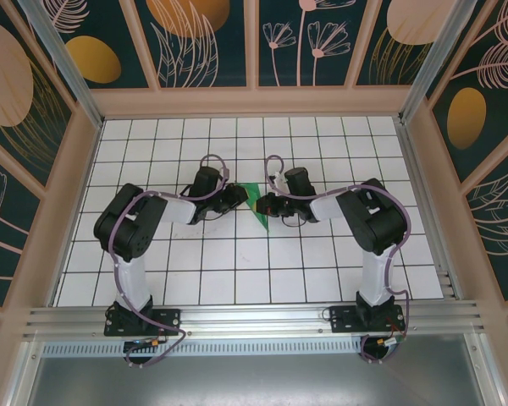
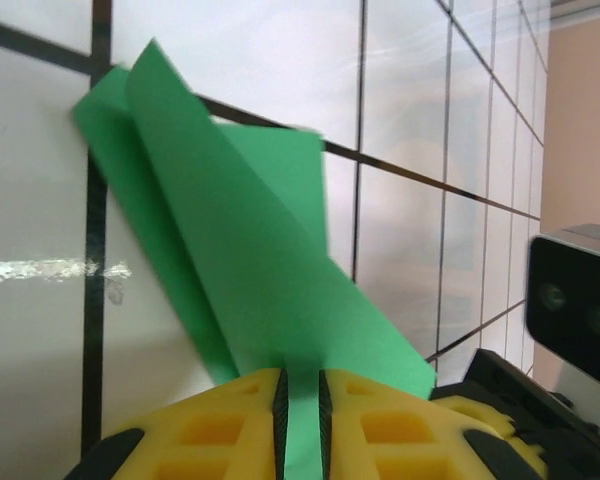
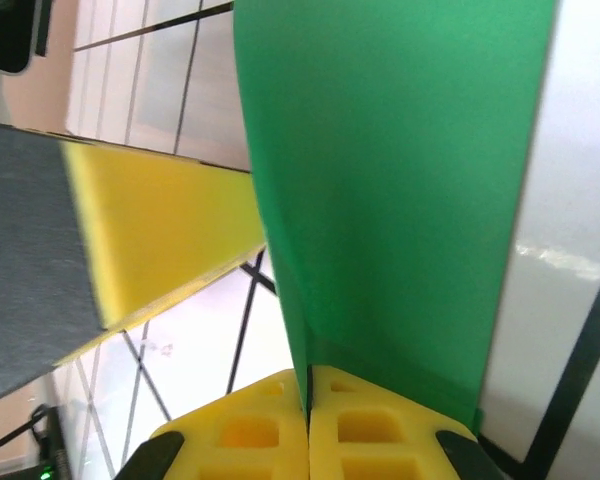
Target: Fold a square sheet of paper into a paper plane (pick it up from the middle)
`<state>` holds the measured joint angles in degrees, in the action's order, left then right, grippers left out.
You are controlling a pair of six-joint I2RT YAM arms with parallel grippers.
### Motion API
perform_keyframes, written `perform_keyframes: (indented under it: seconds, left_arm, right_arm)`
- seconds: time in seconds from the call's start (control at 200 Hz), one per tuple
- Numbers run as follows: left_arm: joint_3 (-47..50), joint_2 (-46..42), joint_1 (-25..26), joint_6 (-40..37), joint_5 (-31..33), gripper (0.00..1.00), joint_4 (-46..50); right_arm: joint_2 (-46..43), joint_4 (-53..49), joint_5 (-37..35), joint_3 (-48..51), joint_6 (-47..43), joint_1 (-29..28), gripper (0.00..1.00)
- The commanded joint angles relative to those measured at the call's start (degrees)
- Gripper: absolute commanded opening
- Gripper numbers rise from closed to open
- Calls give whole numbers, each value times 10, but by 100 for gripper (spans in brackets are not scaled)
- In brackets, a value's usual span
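Observation:
The sheet of paper [image 1: 259,218] is bright green and folded into a long pointed shape; it hangs between both arms over the middle of the table. In the left wrist view the folded paper [image 2: 250,260] fans away toward the tiles, and my left gripper [image 2: 300,392] is slightly open around a narrow strip of it between the yellow fingers. In the right wrist view the paper [image 3: 400,180] rises as a broad green panel, and my right gripper [image 3: 308,388] is shut tight on its lower edge. From above, the left gripper [image 1: 240,196] and right gripper [image 1: 265,205] nearly meet.
The white grid-tiled table [image 1: 237,262] stretches on all sides, fenced by dark, tan-framed walls [image 1: 254,101] on three sides. A yellow finger of the left gripper [image 3: 160,230] is close beside the paper in the right wrist view. The right arm's wrist camera [image 2: 575,300] sits at the right edge of the left wrist view.

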<state>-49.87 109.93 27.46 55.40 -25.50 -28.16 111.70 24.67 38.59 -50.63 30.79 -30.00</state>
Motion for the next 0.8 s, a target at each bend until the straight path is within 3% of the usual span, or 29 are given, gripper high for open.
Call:
perform_keyframes:
  seconds: [0.0, 0.19, 0.796]
  left_arm:
    - [20, -44, 3, -28, 13, 21, -6]
    - [35, -43, 3, -23, -12, 23, -39]
    - [42, -10, 2, -8, -45, 23, -84]
  right_arm:
    - [-3, 73, 67, 20, 52, 11, 5]
    - [6, 120, 99, 34, 94, 19, 4]
    - [51, 73, 101, 12, 112, 25, 4]
